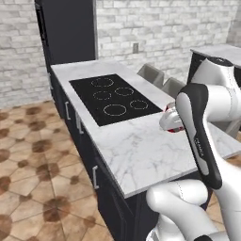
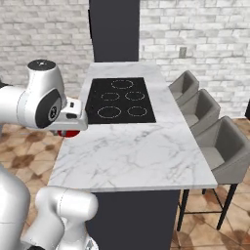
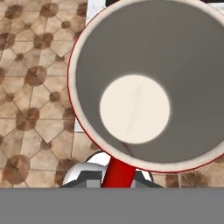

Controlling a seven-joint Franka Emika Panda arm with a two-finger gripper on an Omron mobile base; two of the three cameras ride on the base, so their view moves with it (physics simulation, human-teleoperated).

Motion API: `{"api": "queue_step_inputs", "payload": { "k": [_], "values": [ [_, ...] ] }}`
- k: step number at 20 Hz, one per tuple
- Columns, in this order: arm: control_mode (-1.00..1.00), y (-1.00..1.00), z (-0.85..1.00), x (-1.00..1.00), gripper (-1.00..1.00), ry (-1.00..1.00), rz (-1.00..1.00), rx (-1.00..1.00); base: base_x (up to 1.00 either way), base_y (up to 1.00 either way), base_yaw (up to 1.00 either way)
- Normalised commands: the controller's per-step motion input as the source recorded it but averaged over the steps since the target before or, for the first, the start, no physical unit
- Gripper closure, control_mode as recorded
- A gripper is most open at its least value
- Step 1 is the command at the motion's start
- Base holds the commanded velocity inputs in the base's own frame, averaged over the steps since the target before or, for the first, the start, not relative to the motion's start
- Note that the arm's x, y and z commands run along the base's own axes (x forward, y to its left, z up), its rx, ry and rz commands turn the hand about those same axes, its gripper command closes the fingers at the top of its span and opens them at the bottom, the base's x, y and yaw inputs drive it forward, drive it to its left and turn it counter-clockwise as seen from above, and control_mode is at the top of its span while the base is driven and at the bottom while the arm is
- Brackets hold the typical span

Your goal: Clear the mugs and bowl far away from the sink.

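— So, where is the red mug (image 3: 144, 87)?

— It is up in the air, held by the pincer (image 3: 119, 177). From the hand view you look straight down into it. It is grey inside with a pale round bottom and a thin red rim.

— Is the pincer wide?

— No, it is narrow, closed on the mug's red handle at the bottom of that view.

— Where is the mug over the room?

— In the right base view a bit of red (image 2: 69, 133) peeks out under the hand, just at the left edge of the worktop (image 2: 132, 156). In the left base view a red bit (image 1: 175, 129) shows beside the arm, over the worktop's far side.

— What is under it?

— Brown floor tiles (image 3: 30, 87) and a corner of the white worktop.

— What else is on the worktop?

— A black stove (image 1: 115, 99) with ring burners. Grey chairs (image 2: 215, 146) stand along the other side.
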Motion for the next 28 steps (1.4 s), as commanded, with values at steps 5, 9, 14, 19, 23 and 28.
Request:
{"api": "queue_step_inputs", "payload": {
  "k": [5,9,14,19,23,28],
  "values": [
    [1.00,0.00,0.00,0.00,1.00,0.00,0.00,0.00,1.00,-0.34,0.01],
    [-1.00,-0.25,-0.24,0.44,1.00,0.00,0.07,0.00,0.50,-0.26,0.06],
    [-1.00,-0.23,-0.70,0.68,1.00,0.00,0.05,0.00,0.00,0.00,0.00],
    [-1.00,-0.04,-0.69,0.62,1.00,0.00,0.00,-0.02,0.00,0.00,0.00],
    [-1.00,0.00,-0.59,0.60,1.00,0.00,0.00,-0.04,0.00,0.00,0.00],
    [-1.00,0.00,-0.47,0.61,1.00,0.00,0.00,-0.03,0.00,0.00,0.00]
  ]
}}
